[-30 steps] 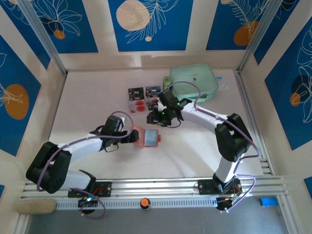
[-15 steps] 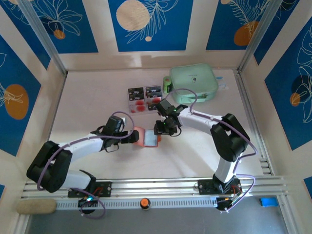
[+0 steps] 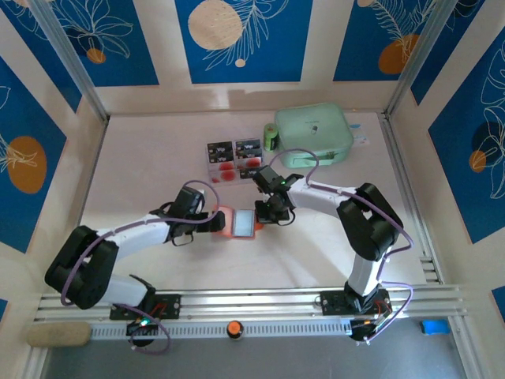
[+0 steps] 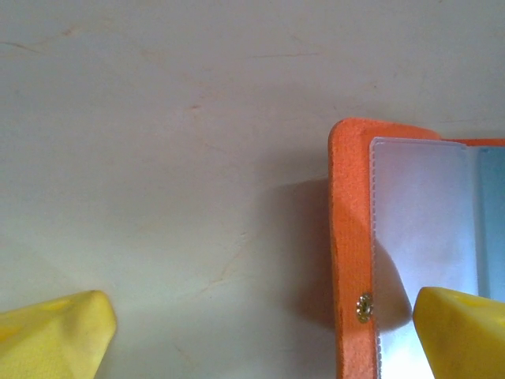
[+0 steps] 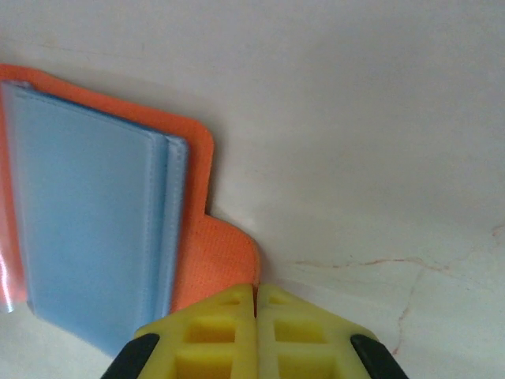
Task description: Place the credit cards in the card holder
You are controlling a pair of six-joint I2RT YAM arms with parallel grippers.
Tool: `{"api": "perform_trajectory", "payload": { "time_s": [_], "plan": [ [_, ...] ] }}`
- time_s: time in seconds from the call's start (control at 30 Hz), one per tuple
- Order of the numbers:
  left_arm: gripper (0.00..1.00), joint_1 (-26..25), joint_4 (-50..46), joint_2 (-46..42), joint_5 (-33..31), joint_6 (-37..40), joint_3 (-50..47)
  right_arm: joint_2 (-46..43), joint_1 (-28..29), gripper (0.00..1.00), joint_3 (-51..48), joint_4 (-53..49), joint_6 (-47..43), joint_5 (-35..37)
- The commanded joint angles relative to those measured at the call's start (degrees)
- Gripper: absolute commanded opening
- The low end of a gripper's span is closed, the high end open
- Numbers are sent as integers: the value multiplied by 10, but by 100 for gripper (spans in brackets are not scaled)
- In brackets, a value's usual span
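Right gripper [image 5: 256, 290] now closed at open card holder [image 5: 87, 229]

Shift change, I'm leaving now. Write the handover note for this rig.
Left end effector: open, straddling the snap edge of the holder.
Right end effector: shut at the holder's tab; grip unclear.
Holder: open, flat on the table.
Cards: on the table beyond it, by the pouch.
Done: holder opened. Left: insert the cards.
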Motion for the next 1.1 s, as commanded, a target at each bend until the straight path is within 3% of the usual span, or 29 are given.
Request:
{"api": "perform_trajectory", "payload": {
  "time_s": [0.0, 0.13, 0.53, 0.8, 1.07],
  "plan": [
    [100, 1, -73, 15, -63, -14, -3, 0, -2, 6, -17, -2, 2, -1],
    [100, 0, -81, 20, -75, -21, -2, -8, -4, 8, -19, 1, 5, -5],
    [100, -12, -107, 28, -91, -24, 17, -30, -22, 27, 1, -6, 0, -25],
    [100, -14, -105, 23, -90, -25, 15, -43, -95, 35, 104, -46, -35, -43],
    [100, -16, -104, 17, -89, -27, 10, 18, -162, 39, 254, -96, -79, -78]
  ]
}}
